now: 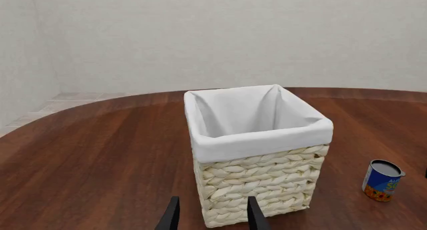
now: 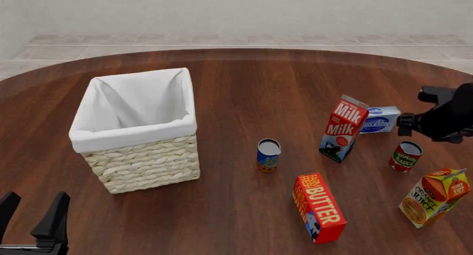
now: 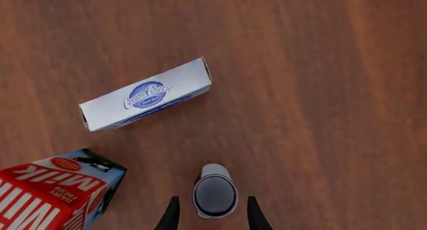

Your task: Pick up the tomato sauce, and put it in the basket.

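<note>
My right gripper (image 3: 213,215) hangs above the tomato sauce (image 2: 406,156), its jaws spread a little wider than the can's silver top and closed on nothing. The can stands upright toward the right edge of the round table (image 2: 244,77), with the milk carton (image 2: 342,128) beside it on one side and the orange juice carton (image 2: 435,196) nearer the front edge on the other. My left gripper (image 2: 33,210) waits near the front-left edge, jaws parted and empty, facing the basket (image 2: 122,138), which stands on the left half of the table, well apart from the can.

The risks, as I judge them: the can sits close under my fingers (image 3: 171,215) in a crowded patch, so a descent slightly off centre could land a fingertip on the rim and tip the can, or roll it into the milk carton. A shallow grip on the smooth round wall could let it slip during the long carry across the table. The basket is tall, so a low carry could strike its cloth-lined rim.

Readable print: "Milk" twice in white on the red carton, "Cream Cheese" in a blue oval on the white box (image 3: 147,94), "BUTTER" on the red box (image 2: 319,207) lying near the front edge, and "JUICE" on the orange carton. The labels on the blue-and-orange can (image 2: 268,155) at the table's centre and on the tomato sauce are too small to read.
</note>
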Motion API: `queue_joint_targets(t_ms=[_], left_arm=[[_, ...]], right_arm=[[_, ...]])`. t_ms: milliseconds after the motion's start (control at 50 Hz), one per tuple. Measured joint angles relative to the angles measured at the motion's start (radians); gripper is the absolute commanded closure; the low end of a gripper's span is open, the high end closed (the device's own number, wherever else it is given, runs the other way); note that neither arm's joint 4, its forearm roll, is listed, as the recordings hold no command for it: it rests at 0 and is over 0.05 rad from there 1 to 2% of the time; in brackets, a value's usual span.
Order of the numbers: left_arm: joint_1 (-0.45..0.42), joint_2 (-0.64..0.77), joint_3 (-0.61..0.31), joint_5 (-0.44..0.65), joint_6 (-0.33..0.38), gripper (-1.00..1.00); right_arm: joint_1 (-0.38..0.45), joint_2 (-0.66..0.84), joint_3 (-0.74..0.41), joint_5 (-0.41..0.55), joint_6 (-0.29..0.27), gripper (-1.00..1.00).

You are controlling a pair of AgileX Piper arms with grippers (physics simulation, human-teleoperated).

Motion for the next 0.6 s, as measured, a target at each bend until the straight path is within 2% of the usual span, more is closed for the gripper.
queue_joint_targets(t_ms=[600], left_arm=[[0.000,0.000,0.000,0.000,0.000,-1.00]], right_arm=[[-0.013,0.047,0.005,-0.018,-0.008,-1.00]])
